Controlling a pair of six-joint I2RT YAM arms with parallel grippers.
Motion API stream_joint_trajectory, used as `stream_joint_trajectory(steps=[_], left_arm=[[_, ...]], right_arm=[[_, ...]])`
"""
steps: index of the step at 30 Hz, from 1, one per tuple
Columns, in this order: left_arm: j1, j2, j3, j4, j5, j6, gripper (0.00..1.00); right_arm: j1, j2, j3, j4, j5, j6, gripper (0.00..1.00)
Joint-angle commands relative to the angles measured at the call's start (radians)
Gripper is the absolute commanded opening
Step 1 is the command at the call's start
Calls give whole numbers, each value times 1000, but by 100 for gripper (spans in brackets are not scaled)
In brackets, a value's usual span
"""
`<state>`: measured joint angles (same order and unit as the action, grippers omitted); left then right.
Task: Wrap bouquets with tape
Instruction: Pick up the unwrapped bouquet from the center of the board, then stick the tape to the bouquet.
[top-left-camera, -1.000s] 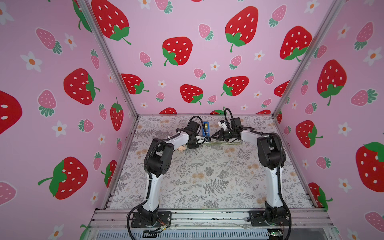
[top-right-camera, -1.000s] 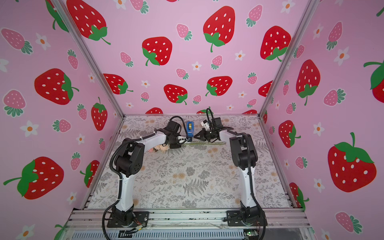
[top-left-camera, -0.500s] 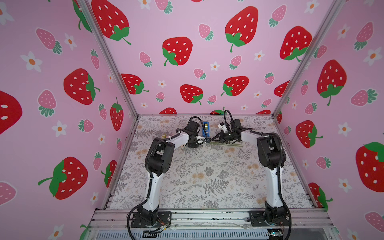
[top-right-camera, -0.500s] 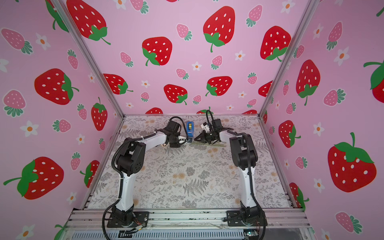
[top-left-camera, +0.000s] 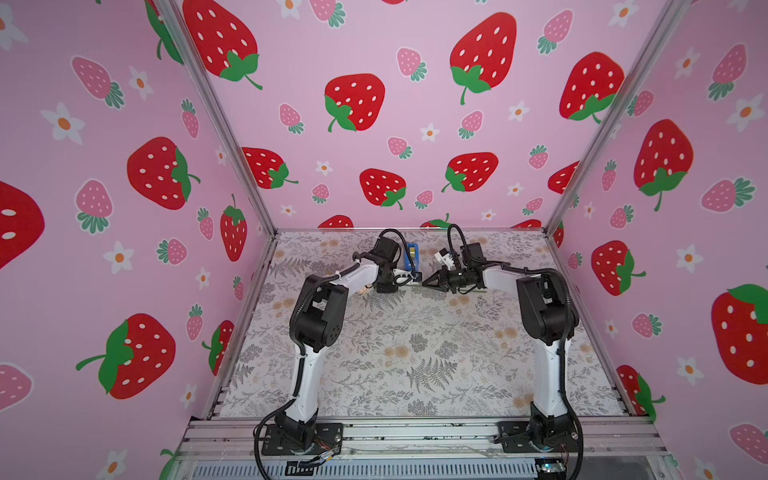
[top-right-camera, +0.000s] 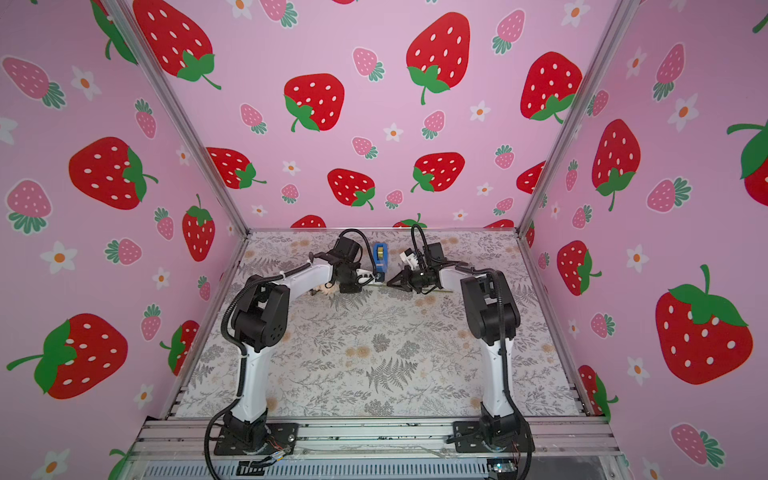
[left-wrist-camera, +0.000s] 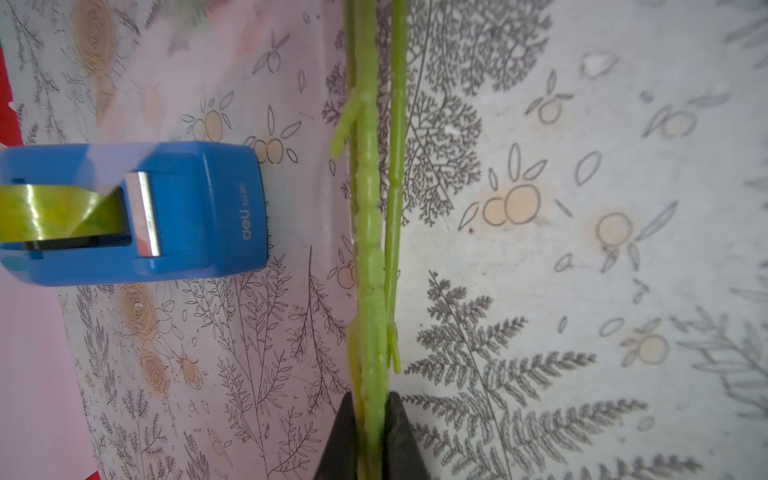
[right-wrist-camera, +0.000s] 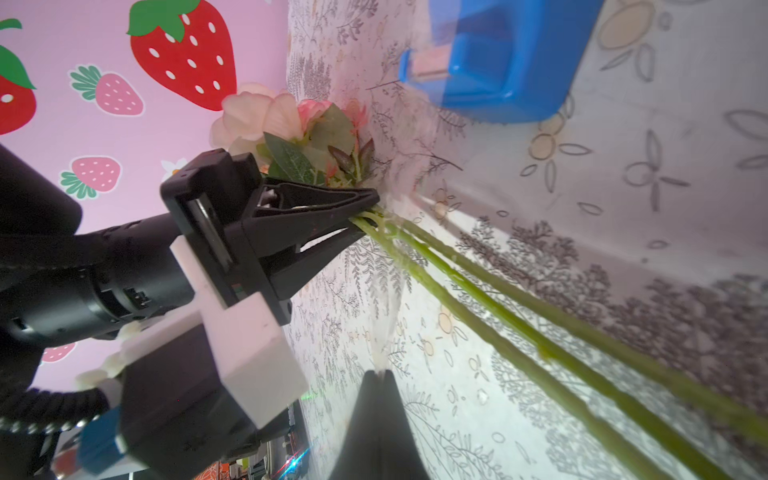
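Left fingers (right-wrist-camera: 328, 197) clamped on bouquet stems (left-wrist-camera: 370, 249), blooms (right-wrist-camera: 270, 116) just behind them. Right fingers (right-wrist-camera: 370, 424) pinched shut on clear tape strip (right-wrist-camera: 384, 316), apparently stuck to stems beside left fingers. Blue tape dispenser (left-wrist-camera: 199, 216) near, beyond stems. Advice: keep strip taut, wrap close to left fingers.

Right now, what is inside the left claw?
The bouquet's green stems sit pinched inside the left claw, close to the flowers. Its fingers hide whether all three stems are caught.

The blue tape dispenser (left-wrist-camera: 199, 187) bears the brand "deli"; its smaller model number is illegible.
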<state>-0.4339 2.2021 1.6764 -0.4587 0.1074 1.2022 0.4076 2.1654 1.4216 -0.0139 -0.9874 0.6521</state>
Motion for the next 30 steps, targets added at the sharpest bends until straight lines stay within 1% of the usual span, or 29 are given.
stream_joint_trajectory(steps=[1,7,20,25,30], left_arm=[[-15,-2,35,-65,51,-37,0],[-21,2,74,-84,36,-88,0],[-18,-13,88,-80,61,-124,0],[-15,-24,89,-88,102,-144,0],[-15,-35,82,-105,141,-150,0]], right_arm=[[25,-29,-25,44,-54,40,0],[54,-18,-26,54,-44,44,0],[73,-26,-74,134,1,64,0],[74,-15,-85,166,52,45,0],[76,-24,-93,207,137,-3,6]])
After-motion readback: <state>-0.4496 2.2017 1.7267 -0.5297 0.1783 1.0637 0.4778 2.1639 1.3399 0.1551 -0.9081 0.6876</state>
